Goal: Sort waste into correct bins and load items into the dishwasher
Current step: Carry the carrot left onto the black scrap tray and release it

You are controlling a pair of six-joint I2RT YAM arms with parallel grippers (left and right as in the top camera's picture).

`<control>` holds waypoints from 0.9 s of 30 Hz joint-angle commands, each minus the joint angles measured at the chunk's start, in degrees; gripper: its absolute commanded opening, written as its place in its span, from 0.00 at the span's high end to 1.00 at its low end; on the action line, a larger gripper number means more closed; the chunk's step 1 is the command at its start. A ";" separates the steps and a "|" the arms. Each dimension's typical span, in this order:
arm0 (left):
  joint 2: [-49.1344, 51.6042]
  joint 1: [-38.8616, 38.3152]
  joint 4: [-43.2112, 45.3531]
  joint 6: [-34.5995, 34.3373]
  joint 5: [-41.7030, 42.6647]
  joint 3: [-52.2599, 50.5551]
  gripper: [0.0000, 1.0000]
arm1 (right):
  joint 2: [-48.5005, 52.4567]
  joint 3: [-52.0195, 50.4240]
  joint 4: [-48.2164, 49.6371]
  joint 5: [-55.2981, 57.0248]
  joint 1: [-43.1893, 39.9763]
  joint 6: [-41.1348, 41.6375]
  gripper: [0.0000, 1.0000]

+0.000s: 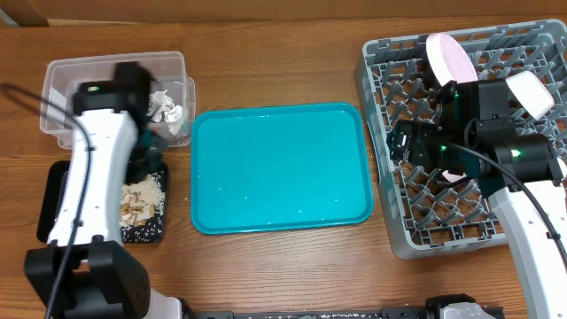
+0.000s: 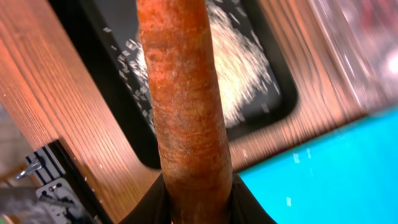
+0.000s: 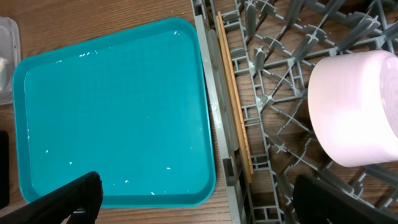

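Left gripper (image 2: 196, 208): I see it clamped on the carrot (image 2: 186, 112), which fills the left wrist view, rough, orange and tapering away from the jaws.
Step in hand: I judge the carrot goes with the scraps (image 1: 144, 197), so I would centre over the black tray (image 1: 53, 208) before releasing, low enough that it does not roll out.
Black tray: shallow, dark, smooth, holding beige crumbs and scattered white grains, just beside the left arm.
Clear tub (image 1: 62, 80): behind the tray, see-through plastic, crumpled tissue (image 1: 165, 106) inside.
Teal tray (image 1: 280, 167): glossy, only specks on it.
Right gripper (image 3: 193, 199): dark fingers spread wide, holding nothing.
Rack (image 1: 390, 221): grey lattice; chopsticks (image 3: 235, 99) lie along its left rim, a smooth white cup (image 3: 354, 109) sits near, a plate (image 1: 450, 58) stands at the far edge.
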 commanded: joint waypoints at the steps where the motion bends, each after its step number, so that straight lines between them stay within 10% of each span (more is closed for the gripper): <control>1: -1.05 6.23 1.75 1.86 0.07 -2.64 0.96 | -0.11 0.87 0.31 0.98 -0.44 -0.92 0.00; 14: -1.03 25.07 27.21 14.56 15.37 -21.86 0.96 | -0.11 0.87 0.33 0.94 -0.44 -0.90 0.00; 27: -0.98 26.91 32.92 14.99 15.08 -26.51 0.86 | -0.11 0.87 -0.09 0.94 -0.44 -0.90 0.00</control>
